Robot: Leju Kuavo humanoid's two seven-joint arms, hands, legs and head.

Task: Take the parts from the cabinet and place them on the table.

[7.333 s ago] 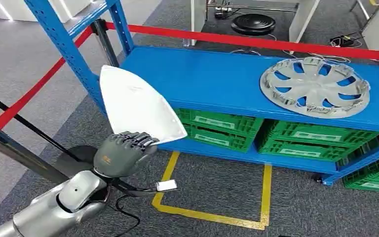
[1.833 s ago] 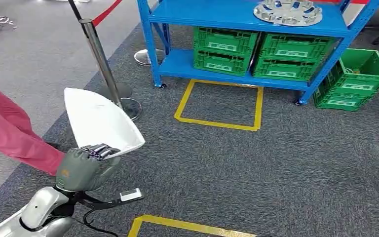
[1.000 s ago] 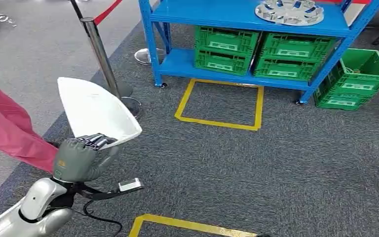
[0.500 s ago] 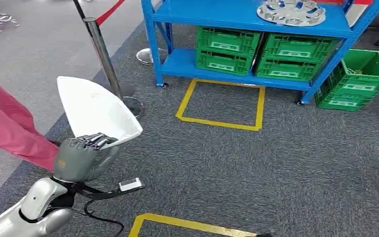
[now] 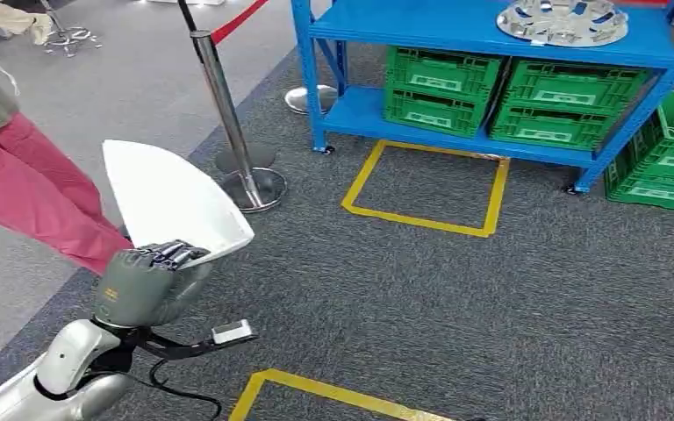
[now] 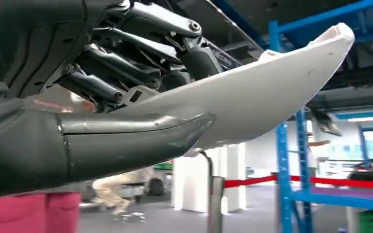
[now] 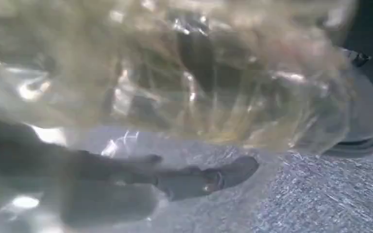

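Left hand point(image 5: 145, 282) gripped the broad end of a white pointed part point(image 5: 171, 203), fingers point(image 5: 172, 253) curled over its near edge; the part rose up and away from the hand, its tip furthest from the palm. In the left wrist view the thick grey thumb point(image 6: 131, 141) lay against the underside of the part point(image 6: 267, 92) while the dark fingers point(image 6: 141, 39) pressed on the opposite face, so the panel was clamped between them. Right hand point(image 7: 126, 189) was seen through a heavy blur in the right wrist view; dark fingers point(image 7: 209, 179) extended over grey carpet beneath a crumpled, transparent, shiny material point(image 7: 184, 73); whether that hand held the material could not be determined. Well beyond the left hand and to its right stood a blue cabinet point(image 5: 456, 26), with a silver wheel cover point(image 5: 565, 21) lying on its upper shelf and green crates point(image 5: 509, 98) on its lower shelf. A further green crate point(image 5: 667, 158) sat on the floor just beside the cabinet's right end. A chrome stanchion post point(image 5: 228, 123) carrying a red rope point(image 5: 237, 19) stood beyond the part's tip. A person in pink trousers point(image 5: 35, 197) stood to the left of the held part. Yellow tape point(image 5: 426, 189) outlined a square on the carpet in front of the cabinet.
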